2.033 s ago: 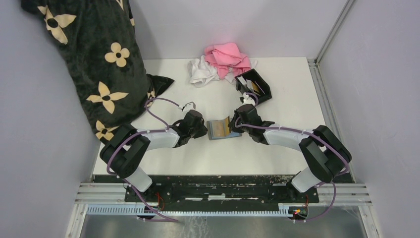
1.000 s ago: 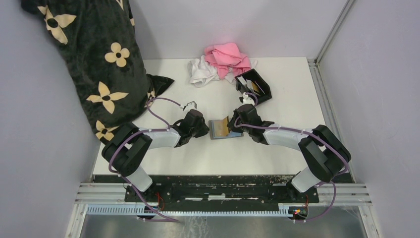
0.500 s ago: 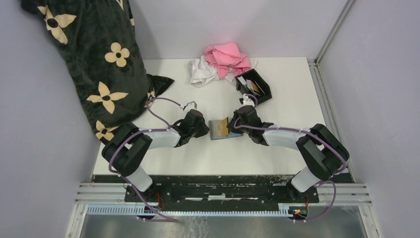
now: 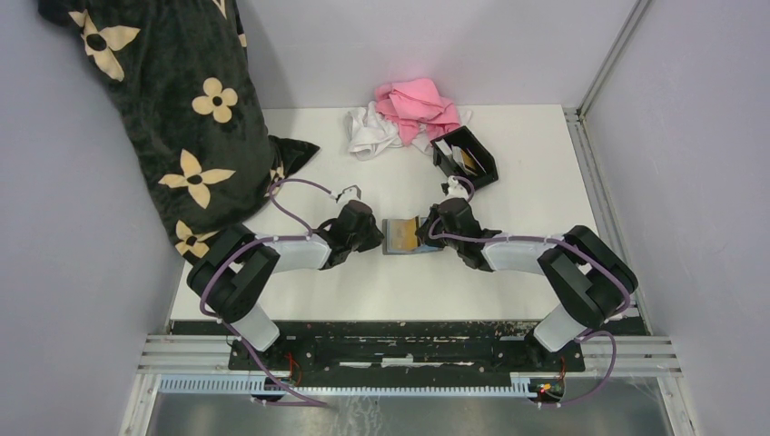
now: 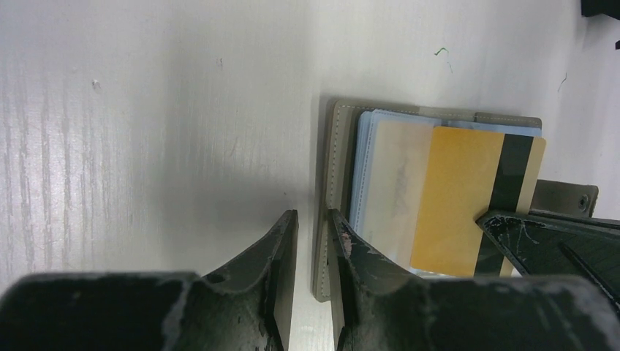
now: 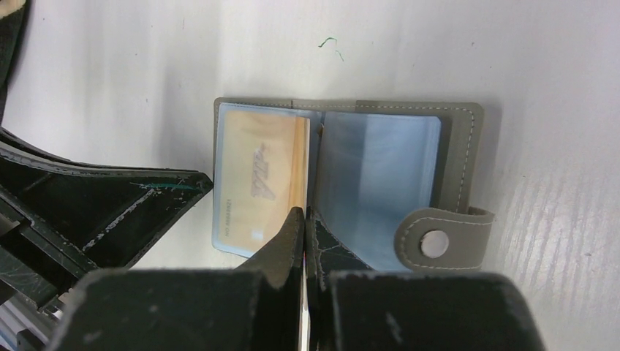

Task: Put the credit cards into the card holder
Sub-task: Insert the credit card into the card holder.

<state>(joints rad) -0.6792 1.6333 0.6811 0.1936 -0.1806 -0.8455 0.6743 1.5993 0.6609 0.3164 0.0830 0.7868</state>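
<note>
Worktop (image 4: 508,282): white, carries everything below.
Blanket (image 4: 172,100): black with cream flowers, heaped at far left.
Cloths: pink cloth (image 4: 416,102) beside white cloth (image 4: 370,134), back centre.
Card box (image 4: 488,162): black, just right of the cloths, cards inside.
Wallet (image 6: 460,146): grey, lying open mid-worktop between the arms.
Left fingers (image 5: 286,238): slightly apart, astride the wallet's edge; grip unclear.
Right fingers (image 6: 295,238): clamped on tan card.
Tan card (image 5: 457,197): black-striped, over the open wallet.
</note>
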